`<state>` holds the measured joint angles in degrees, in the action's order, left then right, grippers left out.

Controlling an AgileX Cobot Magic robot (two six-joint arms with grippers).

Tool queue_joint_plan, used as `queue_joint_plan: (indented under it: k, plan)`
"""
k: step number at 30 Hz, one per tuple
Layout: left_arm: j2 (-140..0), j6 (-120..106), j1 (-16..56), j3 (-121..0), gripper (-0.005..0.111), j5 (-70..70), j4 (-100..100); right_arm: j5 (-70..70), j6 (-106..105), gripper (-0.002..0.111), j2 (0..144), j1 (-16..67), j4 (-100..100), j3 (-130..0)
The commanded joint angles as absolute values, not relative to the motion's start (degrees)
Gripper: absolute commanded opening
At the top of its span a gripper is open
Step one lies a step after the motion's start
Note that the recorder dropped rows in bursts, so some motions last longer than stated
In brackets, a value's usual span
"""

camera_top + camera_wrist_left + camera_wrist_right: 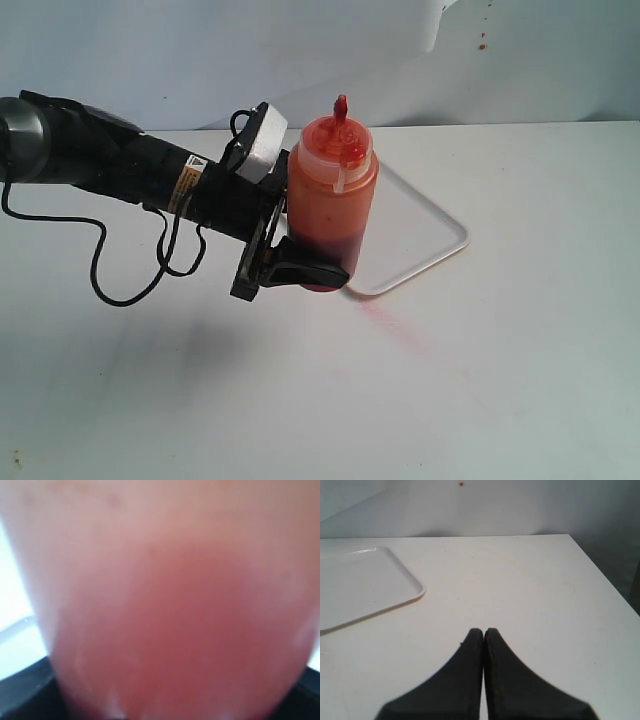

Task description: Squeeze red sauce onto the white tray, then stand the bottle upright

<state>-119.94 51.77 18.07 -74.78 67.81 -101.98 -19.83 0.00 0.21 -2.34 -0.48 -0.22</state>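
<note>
The left arm's fingers (310,272) are clamped on the bottle (332,200), low on its body near the base. The arm reaches in from the left of the desk (500,380), so the bottle sits between the fingers at their right-hand end. Its long axis runs straight up and down, with the red cap (340,142) and pointed nozzle (341,105) on top. The red sauce (322,245) has settled as a darker mass at the bottom.

The bottle is held in the air at the near-left edge of the white tray (425,235), overlapping its rim in the exterior view. The base hangs clearly above the desk and tray. In the left wrist view the orange-stained wall (165,605) fills nearly the whole picture.

No drops can be made out on the parts of the tray that show. A faint reddish streak (395,325) lies on the desk just near of the tray, though it may only be light tinted by the bottle.

The right arm's fingers (470,655) are pressed together and hold nothing. They point across bare desk with the tray's corner (417,587) off to one side — the left arm is plainly the one placed to act. With the bottle already vertical, what likely remains is a straight set-down and a clean release without tipping it.
</note>
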Motion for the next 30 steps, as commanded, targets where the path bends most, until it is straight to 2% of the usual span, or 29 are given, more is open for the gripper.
queue_joint_plan:
  k: [1, 5, 16, 30]
  plan:
    - [-118.6, 52.2, 18.3, -74.8, 0.000, 70.0, -99.9, -19.6, 0.0, 0.000, 0.0, -2.7, -0.4, 0.0]
    - [-118.6, 52.2, 18.3, -74.8, 0.000, 70.0, -99.9, -19.3, 0.0, 0.000, 0.0, -2.7, -0.4, 0.0]
    - [-118.6, 52.2, 18.3, -74.6, 0.000, 70.0, -99.9, -7.0, 0.0, 0.000, 0.0, -2.7, 5.6, 0.0]
    - [-118.6, 52.3, 18.3, -74.6, 0.000, 70.0, -99.9, -5.0, 1.0, 0.000, 0.0, -2.7, 5.6, 0.0]
